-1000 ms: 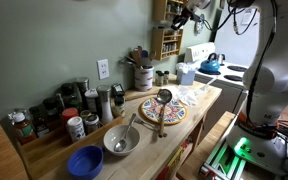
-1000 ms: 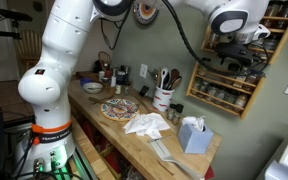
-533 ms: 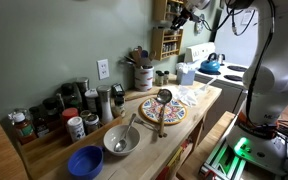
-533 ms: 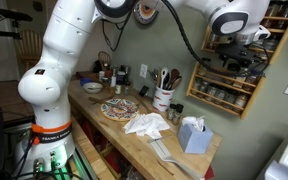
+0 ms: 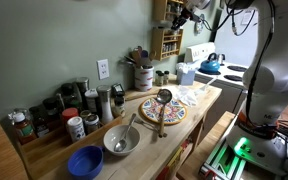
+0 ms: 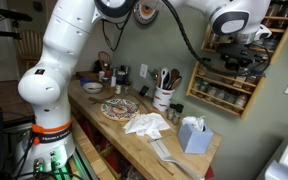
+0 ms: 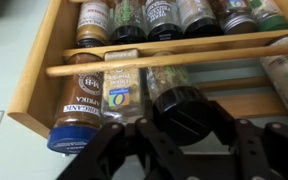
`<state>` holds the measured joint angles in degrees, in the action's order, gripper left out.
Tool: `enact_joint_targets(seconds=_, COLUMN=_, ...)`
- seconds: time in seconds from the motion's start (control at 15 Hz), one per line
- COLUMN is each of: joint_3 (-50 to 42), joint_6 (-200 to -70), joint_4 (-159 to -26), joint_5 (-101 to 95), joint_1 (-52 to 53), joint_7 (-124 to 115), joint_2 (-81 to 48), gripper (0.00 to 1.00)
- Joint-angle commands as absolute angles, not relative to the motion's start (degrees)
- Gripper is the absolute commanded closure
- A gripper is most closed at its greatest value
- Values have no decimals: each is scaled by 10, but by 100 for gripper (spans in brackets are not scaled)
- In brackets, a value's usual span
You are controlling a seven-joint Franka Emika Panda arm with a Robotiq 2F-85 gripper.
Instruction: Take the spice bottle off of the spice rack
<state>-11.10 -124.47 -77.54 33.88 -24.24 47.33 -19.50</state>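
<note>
Sage-green kitchen wall rises above a long wooden counter (image 5: 170, 136) and carries a tall, narrow light-brown wooden spice rack (image 6: 220, 104), its shelves lined with small jars. High up at the rack, the robot's black gripper (image 7: 184, 135) reaches in. From the wrist, a black-lidded spice bottle (image 7: 179, 102) sits on its shelf behind a wooden rail (image 7: 184, 62), right at the dark fingers. They are clamped on it.

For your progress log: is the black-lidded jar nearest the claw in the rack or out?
In: the black-lidded jar sits behind the wooden rail of the spice rack.
</note>
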Motion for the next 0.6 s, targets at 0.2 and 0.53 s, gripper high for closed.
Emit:
enact_joint_targets(seconds=0.2, joint_3=-111, joint_6=-1205, joint_4=-745, joint_5=340, joint_1=-254, joint_7=480, joint_2=-193, gripper=69)
enact_joint_targets(seconds=0.53, joint_3=-114, joint_6=-1168, joint_4=-727, joint_5=334, joint_1=-256, joint_7=474, joint_2=-186, gripper=69)
